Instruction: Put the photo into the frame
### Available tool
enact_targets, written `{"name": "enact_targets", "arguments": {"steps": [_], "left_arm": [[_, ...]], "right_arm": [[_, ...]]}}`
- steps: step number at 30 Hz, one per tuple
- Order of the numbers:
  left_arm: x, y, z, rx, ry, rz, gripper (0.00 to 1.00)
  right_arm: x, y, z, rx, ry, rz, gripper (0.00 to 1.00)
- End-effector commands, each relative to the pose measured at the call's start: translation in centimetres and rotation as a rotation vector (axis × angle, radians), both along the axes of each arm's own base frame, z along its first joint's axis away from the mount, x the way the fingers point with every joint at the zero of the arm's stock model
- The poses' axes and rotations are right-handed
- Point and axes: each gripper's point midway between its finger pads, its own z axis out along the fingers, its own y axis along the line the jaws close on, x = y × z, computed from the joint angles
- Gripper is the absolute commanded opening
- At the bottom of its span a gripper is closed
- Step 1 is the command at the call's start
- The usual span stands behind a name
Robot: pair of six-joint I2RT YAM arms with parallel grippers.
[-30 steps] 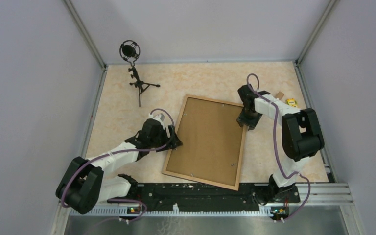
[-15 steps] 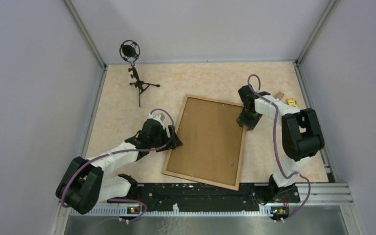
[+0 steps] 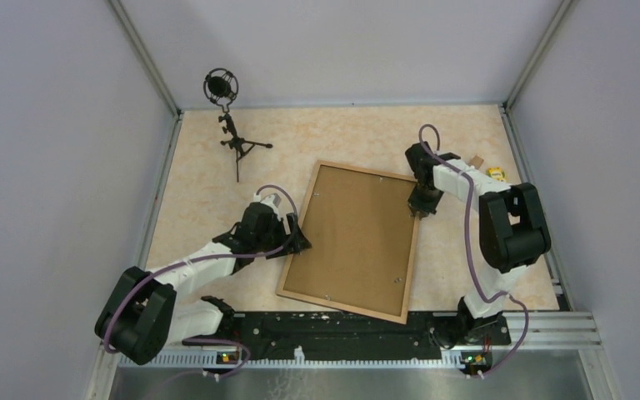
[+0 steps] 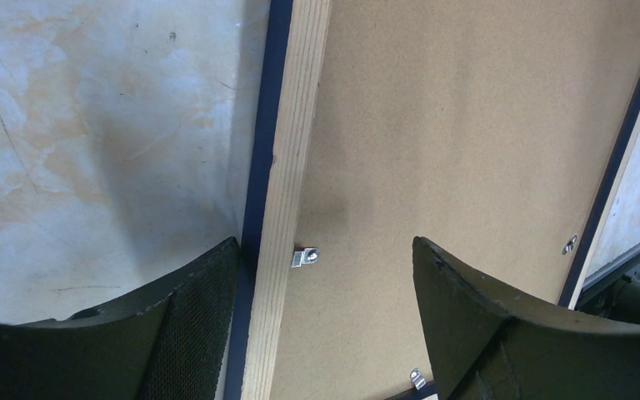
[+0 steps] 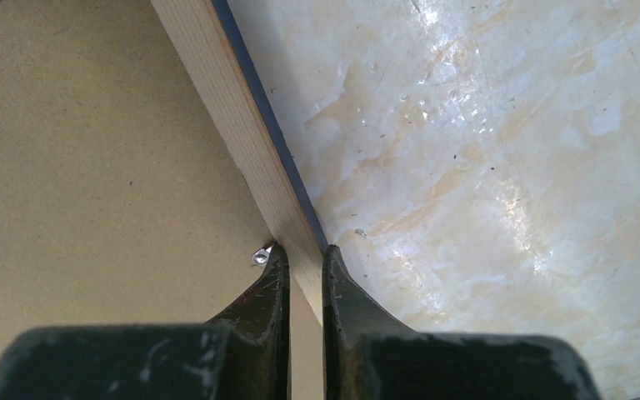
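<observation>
The frame (image 3: 342, 307) lies back side up in the middle of the table, light wood rails showing, with a plain brown backing board (image 3: 354, 233) filling it. The photo is hidden. My left gripper (image 3: 298, 237) is open and straddles the left rail (image 4: 296, 125), one finger outside it and one over the board, with a small metal tab (image 4: 304, 257) between them. My right gripper (image 3: 419, 210) is shut, its tips (image 5: 304, 250) down over the right rail (image 5: 225, 108) beside another metal tab (image 5: 261, 255). The rail runs slantwise under the narrow slit between the fingers.
A microphone on a small tripod (image 3: 227, 108) stands at the back left. A small yellow thing (image 3: 495, 173) and a tan piece (image 3: 476, 162) lie at the back right, behind the right arm. Grey walls enclose the table. A black mounting rail (image 3: 342, 333) runs along the near edge.
The right gripper's jaws have closed and its tip has shifted slightly onto the frame's right rail. The left arm and the frame have not moved.
</observation>
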Motion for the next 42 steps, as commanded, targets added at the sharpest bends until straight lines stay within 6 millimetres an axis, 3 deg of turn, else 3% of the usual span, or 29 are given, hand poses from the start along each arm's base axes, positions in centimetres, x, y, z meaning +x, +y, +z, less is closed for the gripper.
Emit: {"name": "enact_targets", "arguments": {"steps": [1,2,3,6,10,14,19,25,27,30,33,35,38,42], "left_arm": [[-1.7,0.0,-0.9,-0.007,0.057,-0.023,0.80],[-1.8,0.0,-1.0,-0.008,0.059,-0.024,0.80],[-1.8,-0.1,-0.9,-0.010,0.060,-0.028,0.81],[-2.2,-0.3,-0.8,-0.026,0.056,-0.049,0.83],[-3.0,-0.8,-0.8,-0.064,0.056,-0.100,0.87],[-4.3,-2.4,-0.1,-0.154,0.053,-0.206,0.90],[-5.9,-4.5,1.1,-0.237,0.043,-0.317,0.91],[-7.0,-6.8,2.7,-0.263,-0.008,-0.400,0.96],[-6.7,-6.6,3.4,-0.255,-0.042,-0.397,0.98],[-5.5,-5.6,4.6,-0.186,-0.134,-0.360,0.98],[-3.4,-3.9,6.3,-0.105,-0.241,-0.261,0.98],[-2.2,-2.8,7.3,-0.075,-0.296,-0.181,0.98],[-0.8,-1.1,7.7,-0.028,-0.299,-0.047,0.98],[-0.8,-1.1,6.5,-0.028,-0.227,-0.027,0.98]], "right_arm": [[1.2,0.1,-1.0,-0.011,0.002,0.006,0.00],[1.6,0.2,-0.5,-0.013,-0.010,0.022,0.00],[2.1,0.4,-0.1,-0.006,-0.024,0.056,0.08],[3.2,2.3,1.1,0.088,-0.098,0.165,0.47],[3.8,5.6,1.6,0.266,-0.211,0.283,0.79],[4.8,8.2,1.3,0.361,-0.208,0.412,0.86],[7.9,11.4,1.3,0.372,-0.213,0.544,0.88],[11.0,17.8,2.9,0.391,-0.219,0.728,0.94],[11.3,18.6,3.7,0.360,-0.214,0.765,0.94],[11.6,17.0,6.1,0.263,-0.238,0.741,0.97],[11.1,12.7,8.5,0.084,-0.269,0.663,0.99],[9.7,9.7,9.3,0.007,-0.261,0.613,0.99],[5.9,5.7,7.5,0.017,-0.160,0.534,0.99],[1.4,3.2,5.3,0.090,-0.105,0.512,0.98]]}}
